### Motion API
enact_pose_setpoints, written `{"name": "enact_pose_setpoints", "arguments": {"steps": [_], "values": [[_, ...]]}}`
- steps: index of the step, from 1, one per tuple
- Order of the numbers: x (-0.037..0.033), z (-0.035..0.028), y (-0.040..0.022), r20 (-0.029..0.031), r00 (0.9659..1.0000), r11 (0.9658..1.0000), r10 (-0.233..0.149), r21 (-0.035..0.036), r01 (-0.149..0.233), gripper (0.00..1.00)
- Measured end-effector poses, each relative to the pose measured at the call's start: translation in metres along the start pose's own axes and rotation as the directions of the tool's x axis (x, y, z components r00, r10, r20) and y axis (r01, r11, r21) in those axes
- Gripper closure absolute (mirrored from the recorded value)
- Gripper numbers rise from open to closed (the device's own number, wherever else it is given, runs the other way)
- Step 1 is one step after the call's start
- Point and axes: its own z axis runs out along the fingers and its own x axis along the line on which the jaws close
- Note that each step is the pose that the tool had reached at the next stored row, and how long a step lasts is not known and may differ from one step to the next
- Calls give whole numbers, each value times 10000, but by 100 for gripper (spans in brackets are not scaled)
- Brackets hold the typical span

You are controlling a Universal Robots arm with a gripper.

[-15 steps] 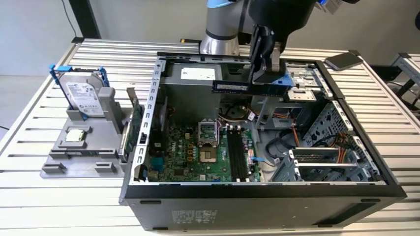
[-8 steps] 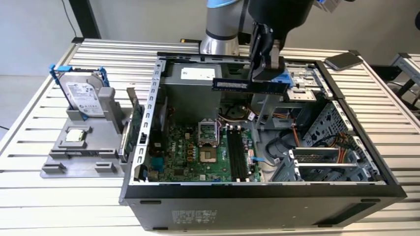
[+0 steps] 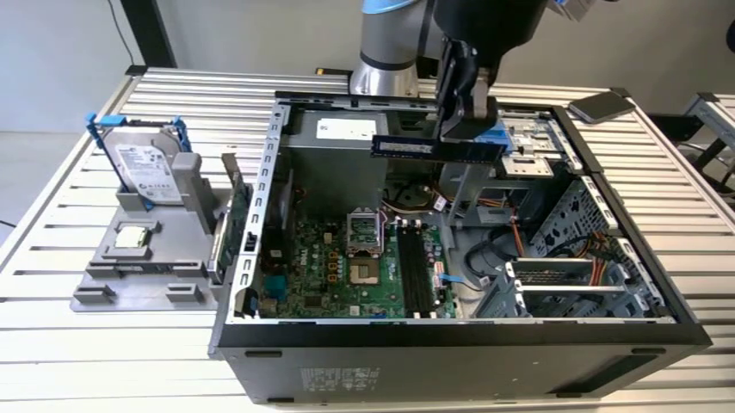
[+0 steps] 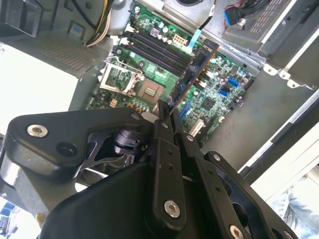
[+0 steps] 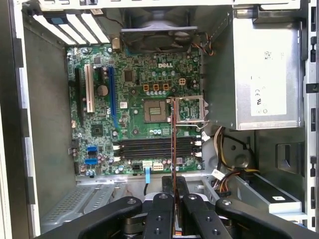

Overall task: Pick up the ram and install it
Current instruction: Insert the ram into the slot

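— What sits closest to the lens in both wrist views?
— The gripper (image 5: 173,185). Its black fingers (image 5: 160,214) are pressed together on the ram (image 5: 173,142), which shows edge-on in the first wrist view as a thin strip

— So it is clamped, not loose?
— Clamped. In the second wrist view the gripper (image 4: 167,112) pinches the stick, and the ram (image 4: 193,69) juts out over the green motherboard (image 4: 214,99)

— Where is the ram in the exterior view?
— It is held in the air above the open computer case (image 3: 460,331), lying level, near the case's far wall. The ram (image 3: 419,148) touches nothing but the gripper (image 3: 466,129)

— And the memory slots?
— The long black memory slots (image 3: 416,271) lie on the motherboard well below the ram. In the first wrist view the ram's edge crosses the slots at a right angle, just beside the CPU socket (image 5: 155,110)

— Anything outside the case?
— On the exterior view's left a hard drive (image 3: 150,168) stands upright in a grey holder (image 3: 138,267) on the slatted metal table (image 3: 103,370)
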Motion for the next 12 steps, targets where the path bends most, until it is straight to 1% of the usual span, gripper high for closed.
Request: {"name": "enact_pose_setpoints", "arguments": {"steps": [6, 12], "values": [[-9, 0, 1, -26, 10000, 10000, 0, 2, 0, 100], [-25, 1, 2, -35, 10000, 10000, 0, 3, 0, 100]]}}
